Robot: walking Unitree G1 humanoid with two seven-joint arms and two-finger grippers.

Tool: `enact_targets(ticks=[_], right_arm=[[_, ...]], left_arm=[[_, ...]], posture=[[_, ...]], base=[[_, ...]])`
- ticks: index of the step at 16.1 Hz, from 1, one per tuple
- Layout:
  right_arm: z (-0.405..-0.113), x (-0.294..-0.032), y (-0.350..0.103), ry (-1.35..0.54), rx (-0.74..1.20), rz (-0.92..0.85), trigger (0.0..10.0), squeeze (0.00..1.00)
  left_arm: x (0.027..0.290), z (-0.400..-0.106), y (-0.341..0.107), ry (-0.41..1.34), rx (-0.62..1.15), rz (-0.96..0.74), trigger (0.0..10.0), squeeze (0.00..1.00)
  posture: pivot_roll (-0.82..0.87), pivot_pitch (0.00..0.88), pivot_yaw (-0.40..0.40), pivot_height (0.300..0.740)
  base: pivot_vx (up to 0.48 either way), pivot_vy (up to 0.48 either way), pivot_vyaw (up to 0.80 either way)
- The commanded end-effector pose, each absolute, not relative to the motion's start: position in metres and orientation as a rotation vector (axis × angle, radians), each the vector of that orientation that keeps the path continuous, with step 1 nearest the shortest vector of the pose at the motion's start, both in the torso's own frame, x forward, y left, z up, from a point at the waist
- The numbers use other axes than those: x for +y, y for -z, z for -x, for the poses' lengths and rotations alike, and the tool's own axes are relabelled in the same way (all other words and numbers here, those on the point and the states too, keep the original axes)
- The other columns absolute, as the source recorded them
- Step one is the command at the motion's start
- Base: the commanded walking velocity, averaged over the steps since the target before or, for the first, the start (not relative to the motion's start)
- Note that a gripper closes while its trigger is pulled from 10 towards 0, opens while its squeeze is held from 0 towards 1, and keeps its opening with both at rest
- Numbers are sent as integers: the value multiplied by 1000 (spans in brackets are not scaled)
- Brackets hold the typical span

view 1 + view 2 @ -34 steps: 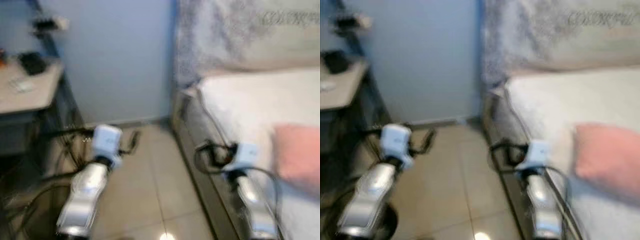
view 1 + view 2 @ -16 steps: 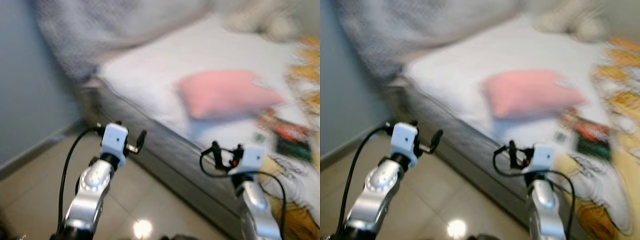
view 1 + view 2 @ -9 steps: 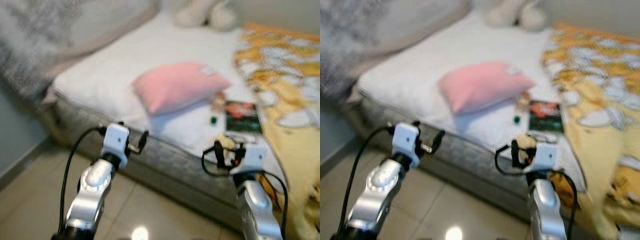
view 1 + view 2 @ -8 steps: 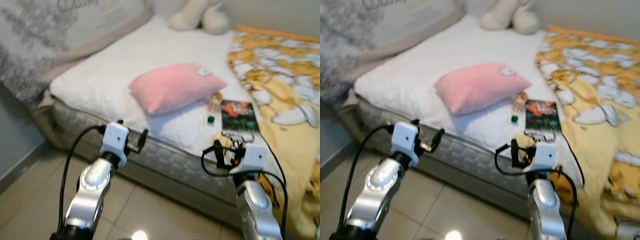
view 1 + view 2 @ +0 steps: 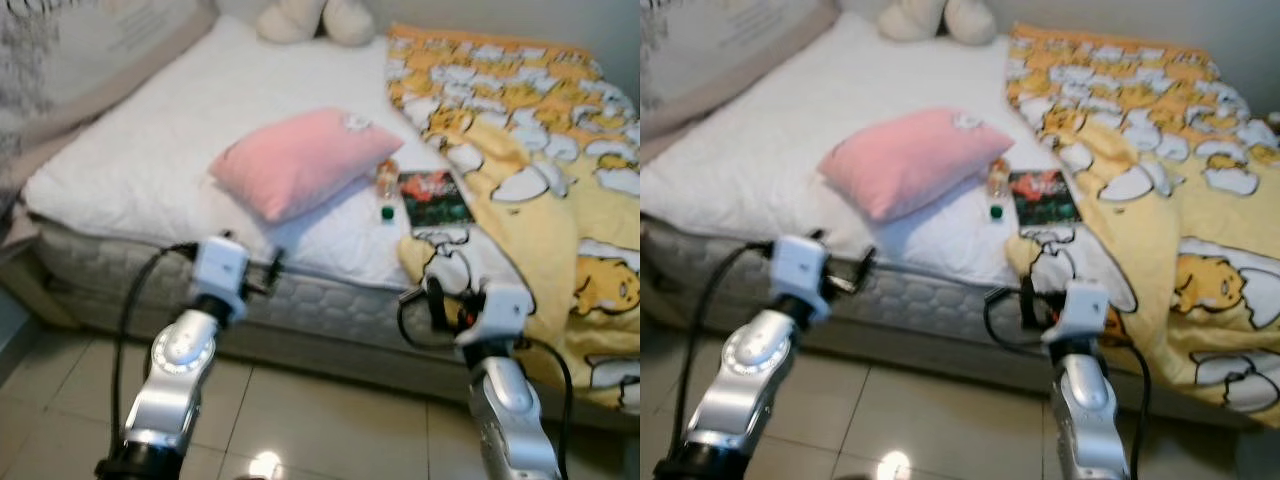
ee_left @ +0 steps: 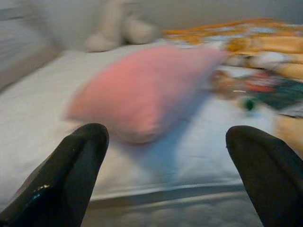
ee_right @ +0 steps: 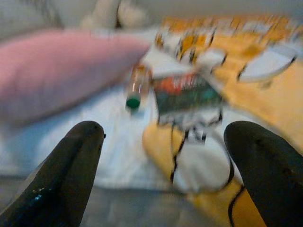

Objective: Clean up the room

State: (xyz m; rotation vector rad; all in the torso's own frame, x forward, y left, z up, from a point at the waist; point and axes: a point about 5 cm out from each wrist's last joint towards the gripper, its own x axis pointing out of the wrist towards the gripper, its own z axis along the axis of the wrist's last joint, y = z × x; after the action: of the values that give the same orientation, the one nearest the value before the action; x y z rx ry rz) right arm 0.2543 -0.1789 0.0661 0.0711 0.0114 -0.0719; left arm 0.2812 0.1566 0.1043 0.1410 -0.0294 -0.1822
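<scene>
Both grippers held spread and empty before a cluttered bed.

The left gripper and right gripper are raised short of the mattress edge; a bottle and book lie beside the pink pillow. The round bottle could be rolled away if nudged; tiled floor is left open for approach.

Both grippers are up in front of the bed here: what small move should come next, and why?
Probably reach the right gripper forward toward the bottle. Its fingers are open and facing the bottle, which lies on the sheet between the pink pillow and the book, nearer this arm than the left gripper.
</scene>
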Motion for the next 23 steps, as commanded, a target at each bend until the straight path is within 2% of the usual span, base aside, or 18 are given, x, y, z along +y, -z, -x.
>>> enact_targets(ticks=[1, 3, 5, 7, 23], right_arm=[[-255, -197, -82, 178, -73, -47, 10000, 0], [-255, -199, -87, 189, -94, -54, 10000, 0], [-255, -182, -84, 60, -88, -41, 10000, 0], [-254, -181, -79, 57, -64, -61, 10000, 0], [-271, -176, -75, 33, -9, -95, 10000, 0]], left_arm=[[164, -282, -112, 67, -51, -94, 10000, 0], [170, -279, -113, 14, -44, -42, 10000, 0], [158, -279, -113, 98, -57, -72, 10000, 0], [150, -280, -123, 164, -112, -119, 10000, 0], [150, -286, -129, 144, -130, -122, 10000, 0]], posture=[[59, 0, 8, 731], [59, 0, 7, 731], [63, 0, -1, 731], [65, 0, -4, 731], [78, 0, 1, 731]], base=[[0, 0, 0], [0, 0, 0], [0, 0, 0], [133, 0, 0], [455, 0, 0]])
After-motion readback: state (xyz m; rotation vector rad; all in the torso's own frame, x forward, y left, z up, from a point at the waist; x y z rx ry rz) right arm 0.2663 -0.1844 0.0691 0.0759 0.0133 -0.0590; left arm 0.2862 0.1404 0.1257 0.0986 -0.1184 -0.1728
